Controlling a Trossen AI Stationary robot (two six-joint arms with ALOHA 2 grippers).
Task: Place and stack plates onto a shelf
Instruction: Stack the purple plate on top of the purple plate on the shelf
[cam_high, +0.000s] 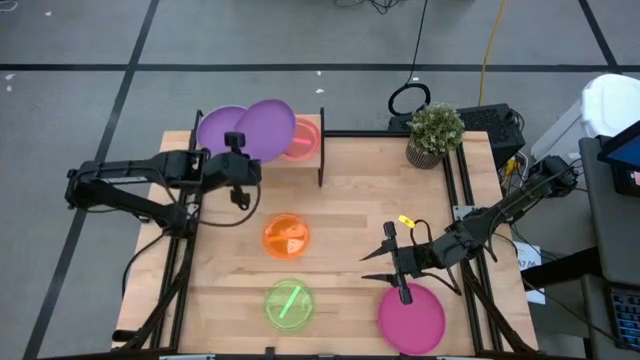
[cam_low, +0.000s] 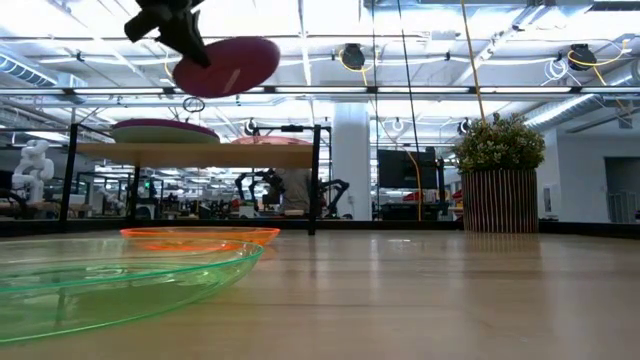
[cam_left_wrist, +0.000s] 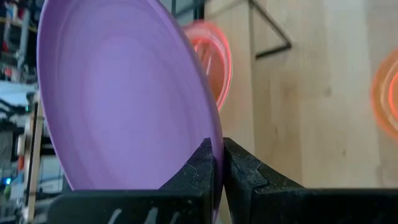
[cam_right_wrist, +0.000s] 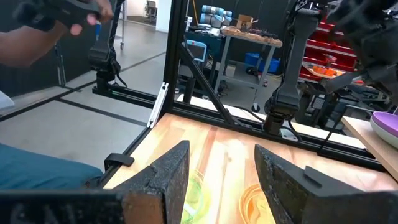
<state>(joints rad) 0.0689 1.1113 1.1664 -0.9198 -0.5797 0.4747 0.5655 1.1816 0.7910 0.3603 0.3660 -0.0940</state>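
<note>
Overhead, left gripper pinches a purple plate above the shelf; low view reveals it airborne. Right gripper hovers parted over the table.

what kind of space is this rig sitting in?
Most likely a robotics lab or open workshop. The low view shows a large hall with exposed ceiling pipes and another robot arm at a bench behind the table. The right wrist view shows a cart loaded with gear on bare taped flooring.
</note>
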